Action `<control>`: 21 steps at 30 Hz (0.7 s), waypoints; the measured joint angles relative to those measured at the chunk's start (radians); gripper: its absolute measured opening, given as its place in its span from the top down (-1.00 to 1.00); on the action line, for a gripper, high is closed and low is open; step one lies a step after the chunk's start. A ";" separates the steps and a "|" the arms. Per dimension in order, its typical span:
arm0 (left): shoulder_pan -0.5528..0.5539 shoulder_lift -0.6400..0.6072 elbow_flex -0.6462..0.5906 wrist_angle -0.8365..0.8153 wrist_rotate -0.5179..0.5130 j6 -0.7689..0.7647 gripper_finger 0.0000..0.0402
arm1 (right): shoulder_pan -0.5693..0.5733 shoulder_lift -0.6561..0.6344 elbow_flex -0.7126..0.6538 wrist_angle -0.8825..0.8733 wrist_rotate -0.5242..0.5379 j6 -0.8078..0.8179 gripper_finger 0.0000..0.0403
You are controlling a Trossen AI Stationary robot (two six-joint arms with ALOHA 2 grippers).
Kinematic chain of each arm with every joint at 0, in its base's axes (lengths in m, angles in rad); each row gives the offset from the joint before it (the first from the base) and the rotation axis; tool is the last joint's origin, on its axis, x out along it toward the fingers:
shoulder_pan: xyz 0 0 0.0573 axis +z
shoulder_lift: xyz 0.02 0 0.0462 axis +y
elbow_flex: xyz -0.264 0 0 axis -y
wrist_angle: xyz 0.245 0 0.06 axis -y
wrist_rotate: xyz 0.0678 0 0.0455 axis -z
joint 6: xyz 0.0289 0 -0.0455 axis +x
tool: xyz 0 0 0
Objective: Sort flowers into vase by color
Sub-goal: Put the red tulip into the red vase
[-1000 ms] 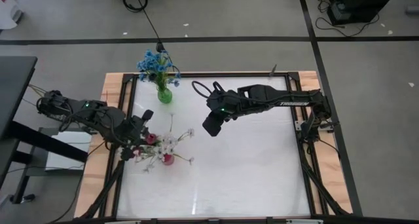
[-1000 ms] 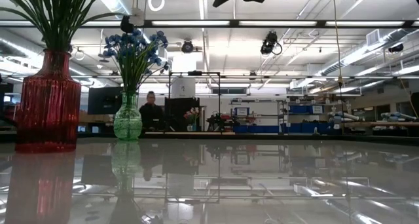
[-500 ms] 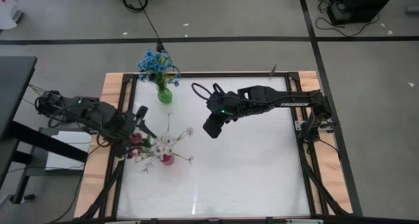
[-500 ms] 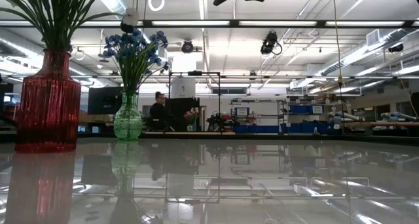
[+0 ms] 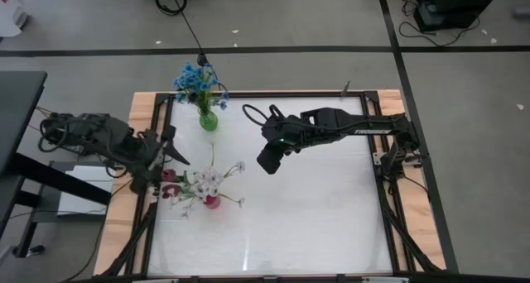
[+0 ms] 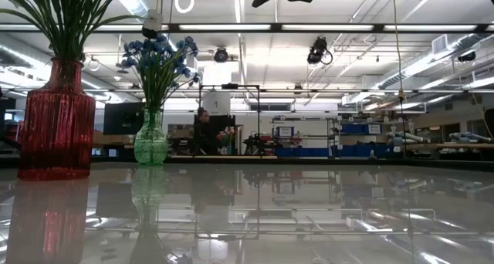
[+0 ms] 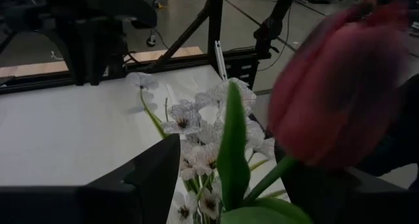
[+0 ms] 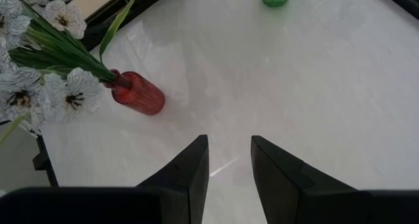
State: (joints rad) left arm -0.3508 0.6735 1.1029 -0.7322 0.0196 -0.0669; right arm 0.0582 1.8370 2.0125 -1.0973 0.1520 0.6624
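A red vase (image 5: 212, 201) stands near the table's left edge. It holds white flowers (image 5: 207, 180) and dark pink tulip buds (image 5: 169, 176) that lean out toward the left. A green vase (image 5: 208, 119) with blue flowers (image 5: 195, 78) stands at the far left. My left gripper (image 5: 172, 149) is open just left of the tulips. In its wrist view a tulip bud (image 7: 334, 86) and a leaf (image 7: 232, 152) stand between the spread fingers, and no touch shows. My right gripper (image 5: 269, 159) hangs open above the table's middle, with nothing between its fingers (image 8: 196, 165).
The table's white top (image 5: 315, 217) is bare to the right of the vases and toward the near edge. A dark frame (image 5: 157, 109) borders the table. In the low view a person (image 6: 204, 129) stands in the room far behind the vases.
My left gripper has opened and let go of a tulip stem. It has drawn back from the bouquet toward the table's left and far edges. The tulip stays with the flowers in the red vase. The person in the room beyond has walked to the right.
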 joint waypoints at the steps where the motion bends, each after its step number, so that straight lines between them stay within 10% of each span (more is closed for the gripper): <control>1: 0.000 0.000 0.018 -0.022 0.000 0.000 -0.26 | 0.000 0.000 0.000 0.000 0.000 0.000 0.38; 21: 0.000 0.099 0.155 -0.126 0.101 -0.063 -0.24 | 0.000 0.000 0.000 0.011 0.001 0.005 0.38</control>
State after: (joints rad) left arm -0.3511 0.7722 1.2581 -0.8586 0.1202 -0.1303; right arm 0.0582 1.8370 2.0125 -1.0859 0.1532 0.6677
